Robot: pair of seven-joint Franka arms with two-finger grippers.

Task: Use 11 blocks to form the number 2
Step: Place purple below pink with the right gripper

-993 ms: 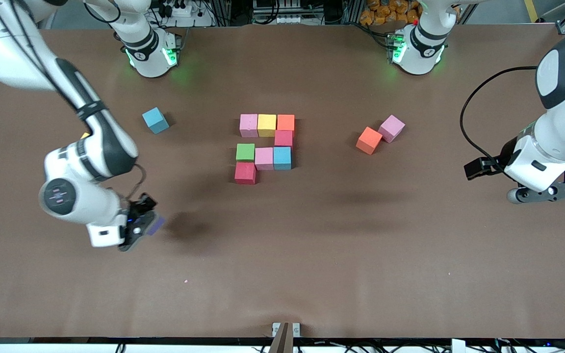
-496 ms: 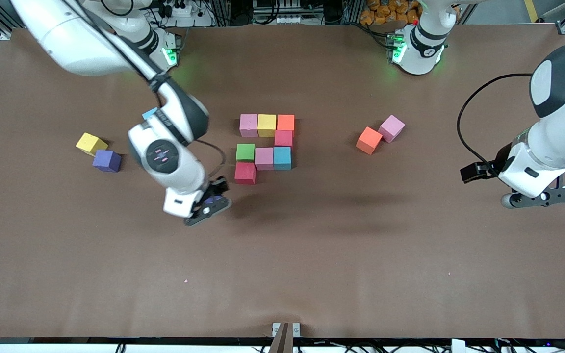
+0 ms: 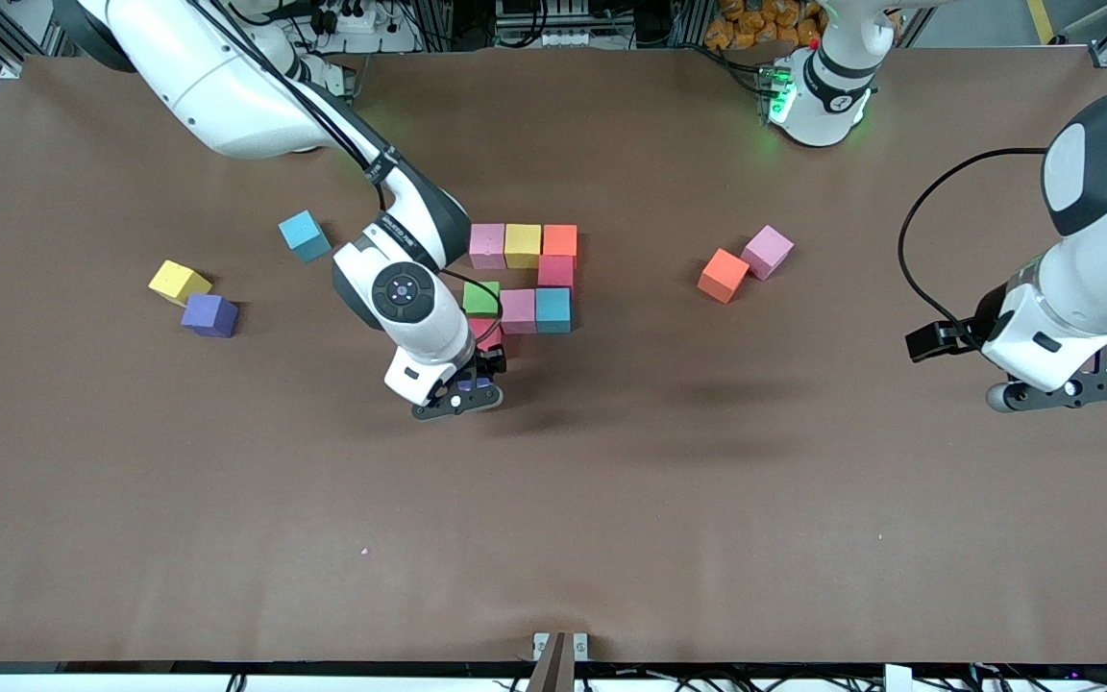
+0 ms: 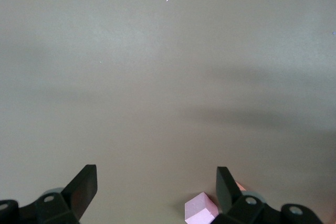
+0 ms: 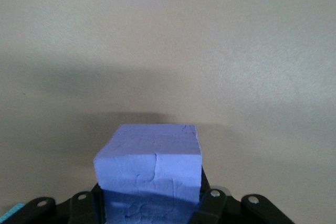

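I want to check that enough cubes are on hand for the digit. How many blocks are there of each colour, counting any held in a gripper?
Pink: 3
Yellow: 2
Orange: 2
Red: 2
Green: 1
Blue: 2
Purple: 2, one of them in the right gripper
Total: 14
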